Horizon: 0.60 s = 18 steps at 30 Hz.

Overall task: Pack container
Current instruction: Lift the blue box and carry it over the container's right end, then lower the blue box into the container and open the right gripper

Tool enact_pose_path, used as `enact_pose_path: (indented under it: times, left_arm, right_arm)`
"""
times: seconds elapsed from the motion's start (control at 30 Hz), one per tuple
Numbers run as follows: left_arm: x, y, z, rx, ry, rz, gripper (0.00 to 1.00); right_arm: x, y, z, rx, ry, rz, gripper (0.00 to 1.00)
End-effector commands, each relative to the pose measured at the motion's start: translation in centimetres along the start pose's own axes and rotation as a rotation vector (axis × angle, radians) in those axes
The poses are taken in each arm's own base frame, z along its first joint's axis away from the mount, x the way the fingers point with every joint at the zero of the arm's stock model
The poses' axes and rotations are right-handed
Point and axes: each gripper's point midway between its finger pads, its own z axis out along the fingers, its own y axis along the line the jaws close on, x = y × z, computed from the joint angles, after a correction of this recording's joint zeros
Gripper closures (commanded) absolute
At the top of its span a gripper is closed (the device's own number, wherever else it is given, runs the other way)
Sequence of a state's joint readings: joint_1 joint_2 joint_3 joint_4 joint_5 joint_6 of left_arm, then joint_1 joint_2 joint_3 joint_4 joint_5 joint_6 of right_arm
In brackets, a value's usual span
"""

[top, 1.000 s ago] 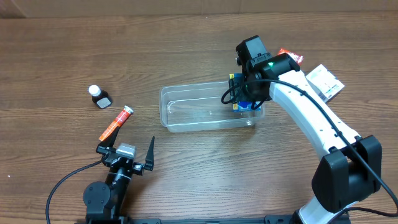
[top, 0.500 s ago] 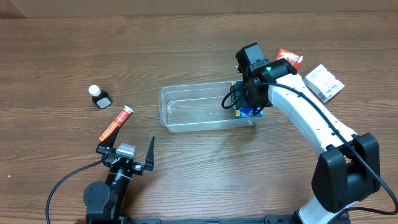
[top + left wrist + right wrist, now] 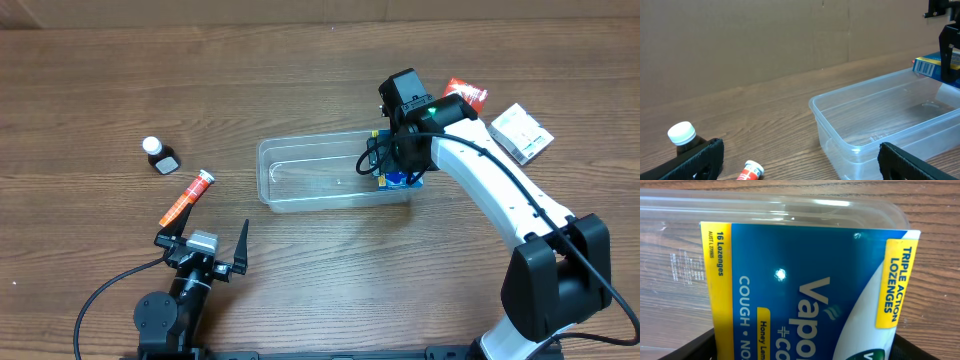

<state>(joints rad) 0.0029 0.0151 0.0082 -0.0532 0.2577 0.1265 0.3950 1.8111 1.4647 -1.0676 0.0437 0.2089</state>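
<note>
My right claw (image 3: 398,172) is hanging over the right end of the container (image 3: 310,192), straddling a blue lozenge box (image 3: 805,295) there; I cannot tell whether I am gripping it. My left claw (image 3: 203,243) is gaping wide and empty, near the container's left front corner, well above the counter (image 3: 100,80).

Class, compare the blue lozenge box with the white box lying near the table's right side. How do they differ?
Colour: the lozenge box is blue and yellow; the white box is mostly white. Place: the lozenge box is above the right end of the clear container; the white box lies outside it on the bare table. Both are small rectangular cartons.
</note>
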Motion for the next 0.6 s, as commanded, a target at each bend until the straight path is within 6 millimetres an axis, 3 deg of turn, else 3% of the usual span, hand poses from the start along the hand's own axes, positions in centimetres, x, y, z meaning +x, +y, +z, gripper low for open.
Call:
enact_pose_path:
  times: [0.0, 0.47, 0.57]
  left_arm:
    - [-0.06, 0.35, -0.06, -0.017, -0.006, 0.01, 0.0]
    - [-0.06, 0.35, -0.06, -0.017, -0.006, 0.01, 0.0]
    - [-0.06, 0.36, -0.06, -0.017, -0.006, 0.01, 0.0]
  right_arm:
    - [0.07, -0.06, 0.09, 0.003, 0.0, 0.0, 0.18]
    - [-0.6, 0.26, 0.07, -0.012, -0.027, 0.001, 0.17]
    - [-0.73, 0.29, 0.07, -0.013, -0.032, 0.001, 0.13]
